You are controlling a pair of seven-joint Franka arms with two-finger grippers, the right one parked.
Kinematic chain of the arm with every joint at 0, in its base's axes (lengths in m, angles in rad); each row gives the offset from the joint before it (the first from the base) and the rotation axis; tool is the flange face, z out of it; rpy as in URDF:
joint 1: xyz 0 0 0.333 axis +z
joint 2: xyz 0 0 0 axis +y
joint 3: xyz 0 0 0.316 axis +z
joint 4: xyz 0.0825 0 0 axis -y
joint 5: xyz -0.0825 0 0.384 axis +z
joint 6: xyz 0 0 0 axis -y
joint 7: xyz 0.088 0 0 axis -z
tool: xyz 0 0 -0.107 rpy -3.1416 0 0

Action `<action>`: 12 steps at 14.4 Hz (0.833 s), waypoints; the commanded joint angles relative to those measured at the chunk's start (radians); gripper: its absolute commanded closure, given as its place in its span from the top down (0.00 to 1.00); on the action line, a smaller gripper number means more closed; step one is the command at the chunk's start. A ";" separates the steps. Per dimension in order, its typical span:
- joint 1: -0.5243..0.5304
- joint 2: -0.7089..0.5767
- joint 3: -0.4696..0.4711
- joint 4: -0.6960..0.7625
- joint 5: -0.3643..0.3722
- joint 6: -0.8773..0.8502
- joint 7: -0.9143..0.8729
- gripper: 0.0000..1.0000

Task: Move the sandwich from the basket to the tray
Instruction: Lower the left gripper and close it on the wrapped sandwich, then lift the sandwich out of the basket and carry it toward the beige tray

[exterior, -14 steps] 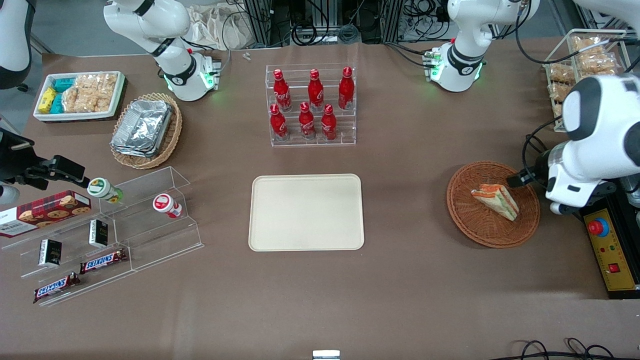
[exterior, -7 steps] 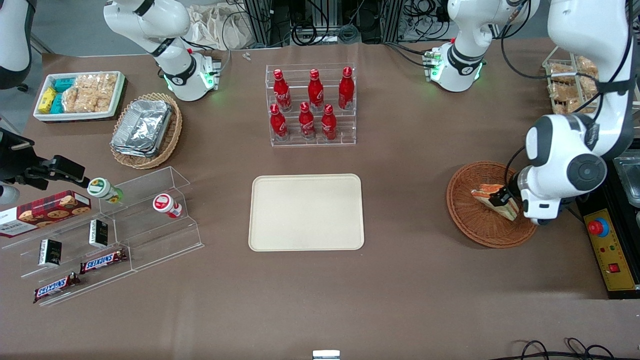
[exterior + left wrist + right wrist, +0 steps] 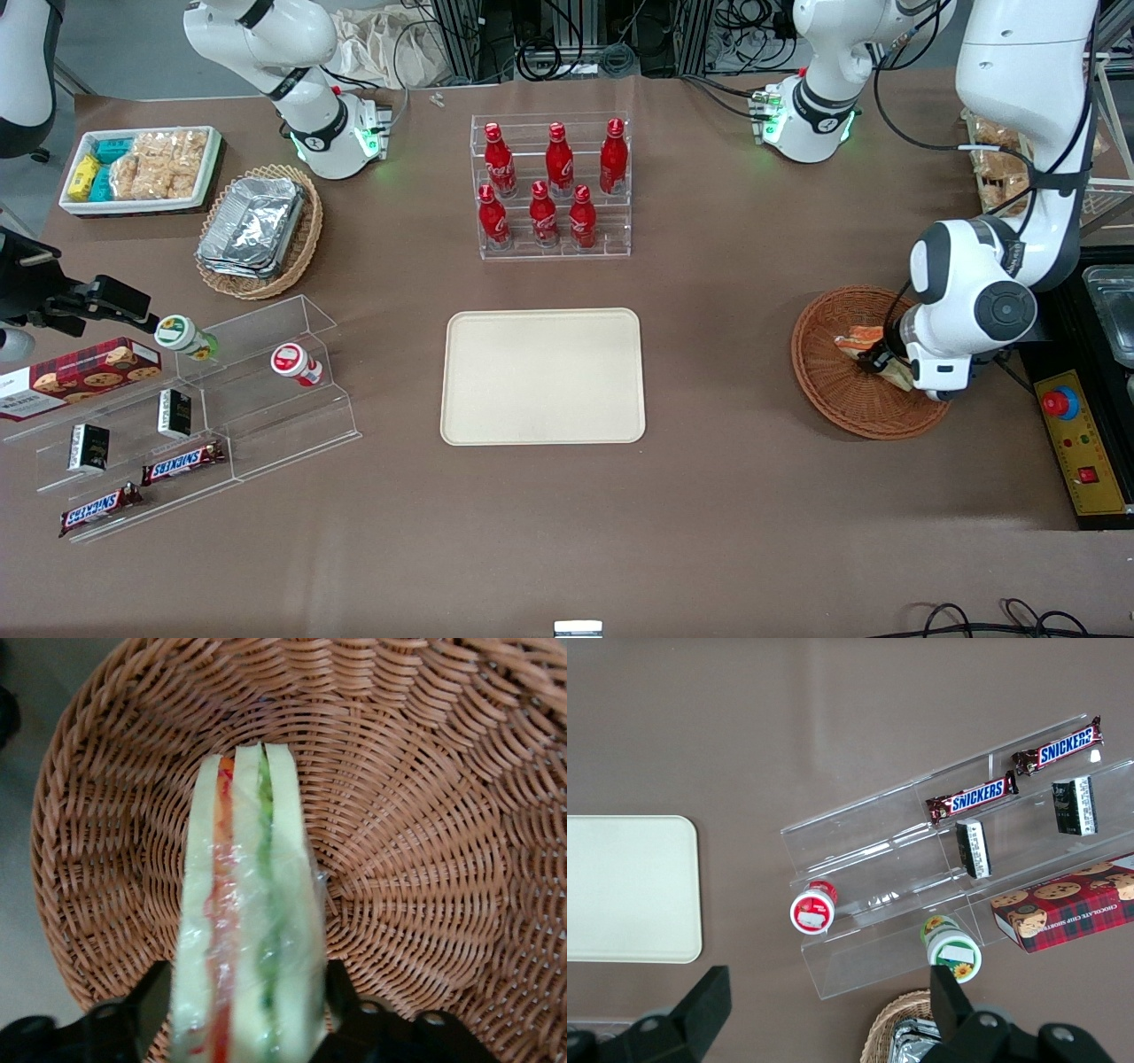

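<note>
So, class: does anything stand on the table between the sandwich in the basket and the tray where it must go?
Nothing visible does. The sandwich lies in the basket with the gripper straddling it, one finger on each side. Only bare brown tabletop separates basket and tray, which holds nothing.

You can read SNICKERS, printed on one chocolate bar (image 3: 182, 462) and on a second bar (image 3: 99, 509) near it; both lie well apart from the jaws of the gripper (image 3: 877, 361), which is at the sandwich (image 3: 858, 338) in the basket (image 3: 833, 399).
</note>
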 commanded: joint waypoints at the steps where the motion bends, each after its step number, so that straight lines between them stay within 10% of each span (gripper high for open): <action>1: -0.005 -0.024 0.006 -0.003 -0.002 0.013 -0.023 0.00; 6: -0.019 -0.162 -0.010 0.111 -0.002 -0.301 -0.001 0.00; 12: -0.022 -0.182 -0.351 0.267 -0.062 -0.580 0.068 0.00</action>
